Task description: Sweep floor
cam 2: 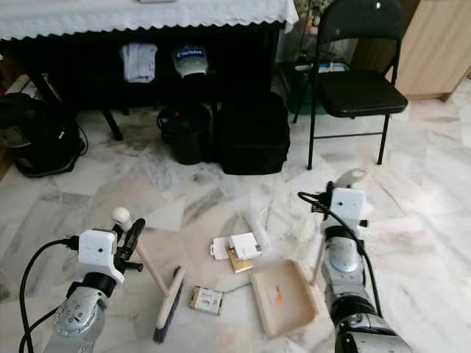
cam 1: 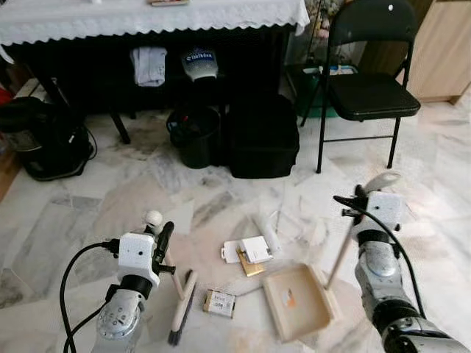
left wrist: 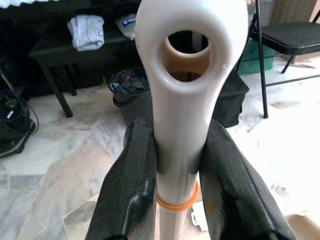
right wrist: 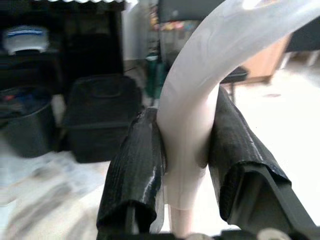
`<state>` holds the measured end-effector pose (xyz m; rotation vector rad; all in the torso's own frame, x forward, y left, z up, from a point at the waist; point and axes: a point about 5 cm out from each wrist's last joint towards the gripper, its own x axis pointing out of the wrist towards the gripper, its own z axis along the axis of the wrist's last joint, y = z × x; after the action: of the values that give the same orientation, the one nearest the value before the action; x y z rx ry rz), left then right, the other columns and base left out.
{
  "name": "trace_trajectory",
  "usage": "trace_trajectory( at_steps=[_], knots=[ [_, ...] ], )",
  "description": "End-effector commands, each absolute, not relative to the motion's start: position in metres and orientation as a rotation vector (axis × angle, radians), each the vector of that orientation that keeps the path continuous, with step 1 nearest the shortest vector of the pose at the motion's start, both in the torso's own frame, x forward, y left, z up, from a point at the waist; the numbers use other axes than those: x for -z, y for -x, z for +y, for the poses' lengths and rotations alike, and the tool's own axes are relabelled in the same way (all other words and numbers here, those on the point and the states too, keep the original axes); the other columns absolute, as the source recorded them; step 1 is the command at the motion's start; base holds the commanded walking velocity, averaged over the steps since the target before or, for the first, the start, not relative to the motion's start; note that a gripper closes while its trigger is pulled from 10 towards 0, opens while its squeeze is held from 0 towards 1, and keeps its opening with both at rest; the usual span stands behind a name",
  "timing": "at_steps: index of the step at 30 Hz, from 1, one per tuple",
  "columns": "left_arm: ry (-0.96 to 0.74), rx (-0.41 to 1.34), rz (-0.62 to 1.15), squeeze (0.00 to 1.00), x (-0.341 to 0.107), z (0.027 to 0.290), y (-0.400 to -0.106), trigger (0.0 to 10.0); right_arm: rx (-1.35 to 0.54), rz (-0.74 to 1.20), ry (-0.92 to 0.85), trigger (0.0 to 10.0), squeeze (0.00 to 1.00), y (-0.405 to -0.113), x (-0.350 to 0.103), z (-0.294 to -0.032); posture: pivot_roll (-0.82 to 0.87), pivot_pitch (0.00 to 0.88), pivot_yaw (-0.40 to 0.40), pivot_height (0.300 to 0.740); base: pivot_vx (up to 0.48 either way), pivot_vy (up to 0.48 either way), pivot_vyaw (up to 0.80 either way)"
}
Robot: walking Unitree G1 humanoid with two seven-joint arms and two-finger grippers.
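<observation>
Gripping broom (left wrist: 185, 100), left gripper (left wrist: 185, 185); handle hole close-up.

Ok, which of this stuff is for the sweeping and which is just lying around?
For the job: brush in left gripper; dustpan held by right gripper; paper litter; small packet.

Lying about: folding chair; black bin; black bag.

A black folding chair (cam 1: 372, 81) stood on the marble floor (cam 1: 441, 184). Under the lace-edged tabletop (cam 1: 147, 18) sat a black bucket (cam 1: 195, 136) beside a black case (cam 1: 261, 136); a dark appliance (cam 1: 44, 136) stood farther left.
</observation>
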<state>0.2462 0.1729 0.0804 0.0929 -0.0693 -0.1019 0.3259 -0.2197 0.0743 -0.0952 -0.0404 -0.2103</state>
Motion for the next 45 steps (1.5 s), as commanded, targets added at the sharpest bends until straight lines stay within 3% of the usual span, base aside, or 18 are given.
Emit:
trace_trajectory(
  at_steps=[1,9,19,26,32,37,45],
  knots=[
    [-0.099,0.093,-0.062,0.00,-0.082,0.177,-0.243,10.0,0.172,-0.071,0.068,10.0,0.00,-0.331,-0.081,-0.212,0.01,0.166,0.023,0.740,0.000,0.000,0.00],
    [-0.088,0.111,-0.068,0.00,-0.088,0.176,-0.245,10.0,0.110,-0.042,0.052,10.0,0.00,-0.326,-0.071,-0.204,0.01,0.180,0.022,0.740,0.000,0.000,0.00],
    [-0.075,0.120,-0.053,0.00,-0.087,0.175,-0.240,10.0,0.200,-0.023,0.158,10.0,0.00,-0.317,-0.065,-0.220,0.01,0.192,0.017,0.740,0.000,0.000,0.00],
    [-0.027,0.131,-0.001,0.00,-0.082,0.172,-0.238,10.0,0.180,0.000,0.155,10.0,0.00,-0.315,-0.060,-0.216,0.01,0.198,0.013,0.740,0.000,0.000,0.00],
    [0.090,0.047,0.030,0.00,-0.081,0.183,-0.237,10.0,0.247,-0.033,0.230,10.0,0.00,-0.313,-0.064,-0.224,0.02,0.200,0.007,0.740,0.000,0.000,0.00],
    [0.082,0.049,0.025,0.00,-0.084,0.185,-0.238,10.0,0.274,-0.087,0.224,10.0,0.00,-0.318,-0.075,-0.227,0.01,0.200,0.006,0.740,0.000,0.000,0.00],
    [0.122,0.041,0.003,0.00,-0.091,0.182,-0.238,10.0,0.172,-0.094,0.153,10.0,0.00,-0.322,-0.076,-0.208,0.01,0.207,-0.001,0.740,0.000,0.000,0.00]
  ],
)
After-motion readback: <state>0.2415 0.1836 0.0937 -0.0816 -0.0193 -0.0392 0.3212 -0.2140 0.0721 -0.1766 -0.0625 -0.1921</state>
